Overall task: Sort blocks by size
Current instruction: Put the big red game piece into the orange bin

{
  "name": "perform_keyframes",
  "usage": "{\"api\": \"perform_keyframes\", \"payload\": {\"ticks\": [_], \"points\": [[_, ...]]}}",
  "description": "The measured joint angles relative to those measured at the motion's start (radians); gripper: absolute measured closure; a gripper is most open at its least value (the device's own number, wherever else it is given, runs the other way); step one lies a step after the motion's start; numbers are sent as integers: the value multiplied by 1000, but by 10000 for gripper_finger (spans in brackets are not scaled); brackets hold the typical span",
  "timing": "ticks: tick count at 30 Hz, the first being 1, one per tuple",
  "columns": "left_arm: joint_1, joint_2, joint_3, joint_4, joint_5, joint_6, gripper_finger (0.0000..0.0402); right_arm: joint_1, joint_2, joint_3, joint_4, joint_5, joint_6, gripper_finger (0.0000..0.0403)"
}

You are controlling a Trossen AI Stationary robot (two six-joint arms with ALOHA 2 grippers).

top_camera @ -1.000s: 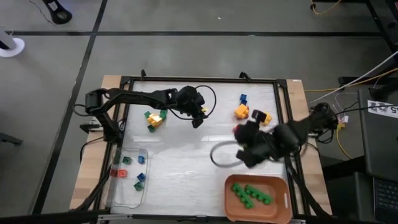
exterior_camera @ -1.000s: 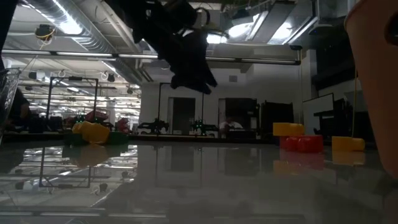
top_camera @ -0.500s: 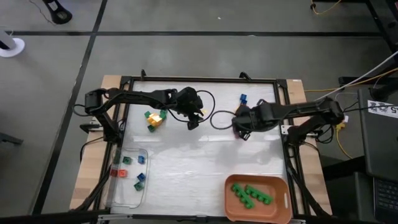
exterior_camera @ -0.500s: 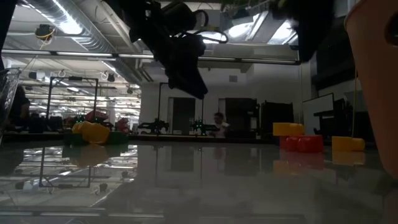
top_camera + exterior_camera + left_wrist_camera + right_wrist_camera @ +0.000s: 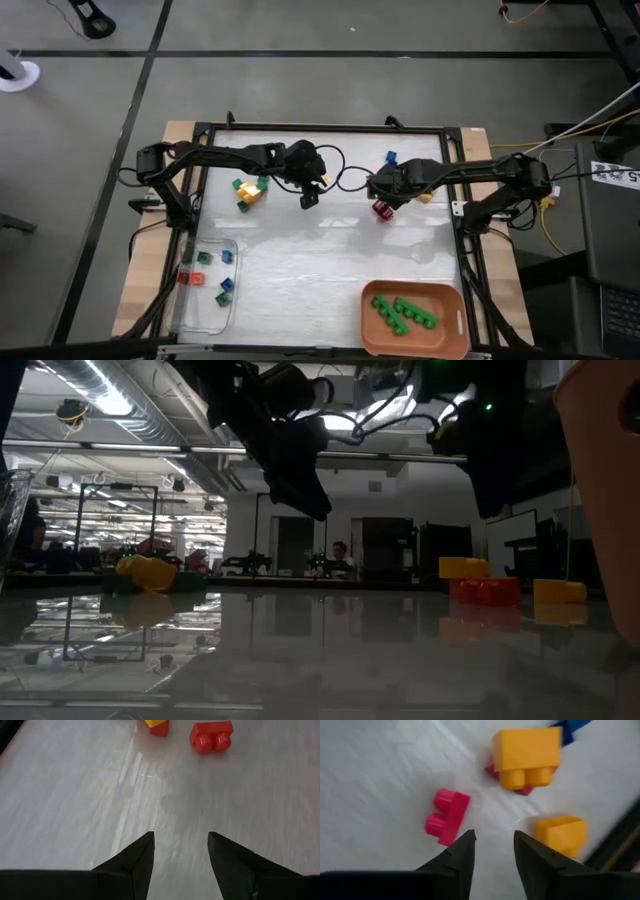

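Sorting about halfway, I judge: green bricks (image 5: 403, 311) fill the orange tray (image 5: 372, 336), small cubes (image 5: 205, 271) the clear one (image 5: 183, 312). Right gripper (image 5: 383, 194) hovers, fingers parted and empty, over the red brick (image 5: 381, 209); left gripper (image 5: 309, 193) waits mid-table, likewise parted.

A blue block (image 5: 572, 729) is cut off by the edge, mostly hidden behind a yellow block (image 5: 527, 756).

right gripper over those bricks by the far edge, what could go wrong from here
The right gripper is open just short of the red brick, with a yellow brick and another yellow one close by. Closing there could nudge the red brick away or catch a neighbour. The left gripper hovers nearby, so the arms might crowd each other.
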Motion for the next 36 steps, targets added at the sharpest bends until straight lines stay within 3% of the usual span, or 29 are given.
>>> {"api": "perform_keyframes", "payload": {"ticks": [5, 21, 36], "points": [[0, 0, 0, 0, 0, 0, 231, -51, 1, -64, 95, -103, 6, 267], [-1, 0, 0, 0, 0, 0, 231, -67, 1, -268, 363, -149, 6, 267], [-1, 0, 0, -1, 0, 0, 231, -67, 1, -299, 433, -155, 6, 267]]}}
